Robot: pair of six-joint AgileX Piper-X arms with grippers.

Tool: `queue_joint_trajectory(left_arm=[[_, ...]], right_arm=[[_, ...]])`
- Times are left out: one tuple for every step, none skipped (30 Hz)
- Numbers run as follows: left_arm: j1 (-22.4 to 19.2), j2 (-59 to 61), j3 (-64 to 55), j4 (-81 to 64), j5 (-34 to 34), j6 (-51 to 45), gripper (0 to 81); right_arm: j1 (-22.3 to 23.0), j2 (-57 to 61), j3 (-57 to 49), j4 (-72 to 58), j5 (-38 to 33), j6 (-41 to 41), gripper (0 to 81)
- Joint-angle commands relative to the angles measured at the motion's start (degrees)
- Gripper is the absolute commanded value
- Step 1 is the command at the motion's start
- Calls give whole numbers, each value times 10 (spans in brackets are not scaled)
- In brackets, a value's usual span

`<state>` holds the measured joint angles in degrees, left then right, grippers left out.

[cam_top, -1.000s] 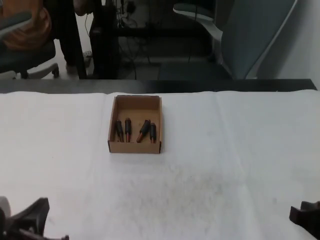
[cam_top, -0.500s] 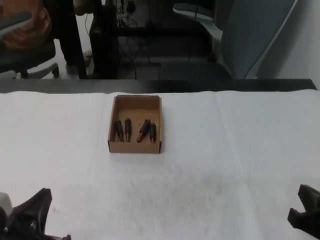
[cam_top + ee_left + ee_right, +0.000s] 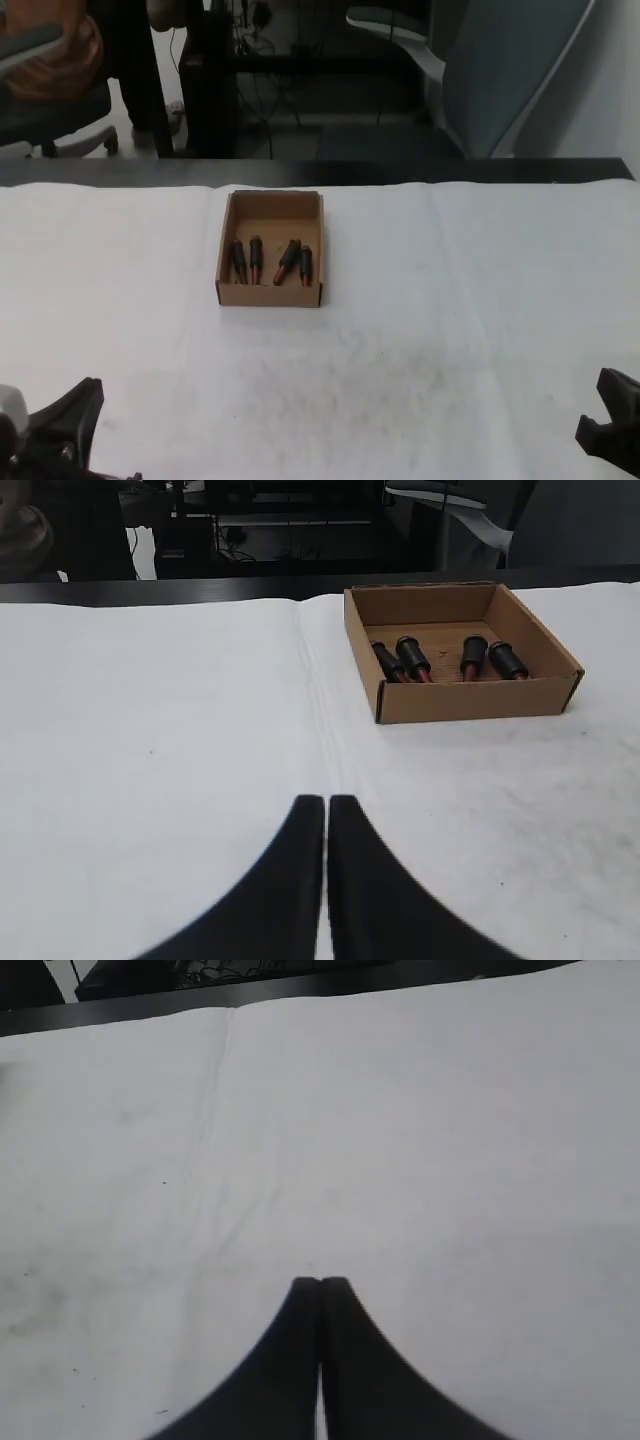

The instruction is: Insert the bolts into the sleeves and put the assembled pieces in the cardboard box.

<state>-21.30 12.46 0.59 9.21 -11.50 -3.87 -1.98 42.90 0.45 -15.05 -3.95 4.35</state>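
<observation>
The cardboard box (image 3: 270,208) stands on the white cloth toward the back of the bench, left of centre, and also appears in the left wrist view as the box (image 3: 460,705). Inside it lie several assembled bolt-and-sleeve pieces (image 3: 270,260), dark with reddish ends, side by side (image 3: 440,660). My left gripper (image 3: 326,802) is shut with nothing in it, low at the near left corner (image 3: 70,425), well short of the box. My right gripper (image 3: 320,1283) is shut and empty over bare cloth at the near right corner (image 3: 612,425).
A white cloth (image 3: 420,340) covers the whole bench, with a fold line running front to back. Behind the dark far edge stand office chairs (image 3: 480,70) and desk legs.
Both arms have shifted slightly at the near edge compared with a second ago; since half a second ago nothing has visibly moved. The box and its pieces stay put.
</observation>
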Motion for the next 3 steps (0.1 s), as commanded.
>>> queue_joint_trajectory(left_arm=[[2,-2,-6,0,1,0,17],[2,-2,-6,0,1,0,17],[2,-2,-6,0,1,0,17]], right_arm=[[0,-3,-4,-11,2,-1,6],[0,-3,-4,-11,2,-1,6],[0,-3,-4,-11,2,-1,6]])
